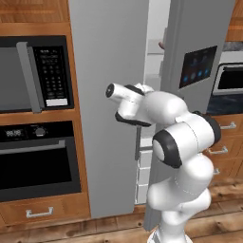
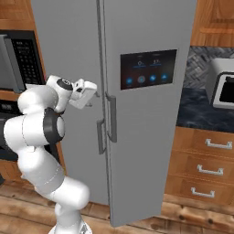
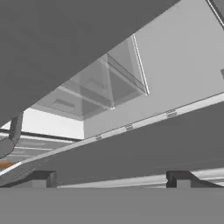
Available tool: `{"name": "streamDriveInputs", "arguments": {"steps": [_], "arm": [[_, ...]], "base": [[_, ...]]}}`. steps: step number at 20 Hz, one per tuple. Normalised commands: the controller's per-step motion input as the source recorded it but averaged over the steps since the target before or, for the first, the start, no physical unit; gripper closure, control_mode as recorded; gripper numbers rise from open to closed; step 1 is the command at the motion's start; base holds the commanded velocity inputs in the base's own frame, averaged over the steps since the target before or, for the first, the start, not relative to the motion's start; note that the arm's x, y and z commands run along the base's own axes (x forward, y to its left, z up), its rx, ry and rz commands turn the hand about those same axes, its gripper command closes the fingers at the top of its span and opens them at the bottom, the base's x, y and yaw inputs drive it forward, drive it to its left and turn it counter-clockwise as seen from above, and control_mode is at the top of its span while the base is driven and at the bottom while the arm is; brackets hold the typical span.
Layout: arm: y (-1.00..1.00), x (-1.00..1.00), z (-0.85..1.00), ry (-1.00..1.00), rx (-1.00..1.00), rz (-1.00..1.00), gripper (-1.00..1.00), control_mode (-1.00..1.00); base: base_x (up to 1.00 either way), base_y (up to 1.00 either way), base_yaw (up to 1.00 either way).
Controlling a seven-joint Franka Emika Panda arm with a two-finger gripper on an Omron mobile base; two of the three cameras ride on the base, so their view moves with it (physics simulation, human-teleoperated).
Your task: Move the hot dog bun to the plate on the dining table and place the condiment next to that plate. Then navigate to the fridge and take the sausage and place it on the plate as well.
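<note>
The grey two-door fridge [image 1: 109, 95] stands straight ahead, its doors parted by a narrow gap [image 1: 155, 57] that shows white shelves. A small reddish-brown end [image 1: 162, 45] peeks out high in that gap; I cannot tell whether it is the sausage. My gripper [image 2: 93, 97] is raised at the left door's edge, just above the dark door handles [image 2: 106, 125]. In the hand view the gripper [image 3: 113, 177] is open, fingertips [image 3: 41, 177] wide apart with nothing between them, looking between the door edges at clear fridge bins [image 3: 94, 89].
A black microwave [image 1: 35, 73] and a built-in oven [image 1: 38, 159] fill the wooden cabinet left of the fridge. To the right are a dark counter [image 2: 201, 112] and wooden drawers [image 2: 205, 167]. The right door carries a dark touch panel [image 2: 148, 68].
</note>
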Motion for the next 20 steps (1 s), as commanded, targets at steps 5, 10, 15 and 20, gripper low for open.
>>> {"name": "streamDriveInputs", "arguments": {"steps": [5, 10, 15, 20], "arm": [[-0.58, -0.19, -0.13, 0.0, -0.03, -0.2, -1.0, -1.0], [-0.73, -0.49, -0.06, -0.01, 0.0, -0.12, -1.0, -1.0], [-0.76, -0.8, -0.02, -0.04, 0.0, -0.09, -1.0, -1.0], [-0.93, -0.68, -0.01, -0.01, 0.04, -0.05, -1.0, -1.0]], "base": [[0.0, 0.0, 0.0], [0.0, 0.0, 0.0], [0.0, 0.0, 0.0], [0.0, 0.0, 0.0]]}}
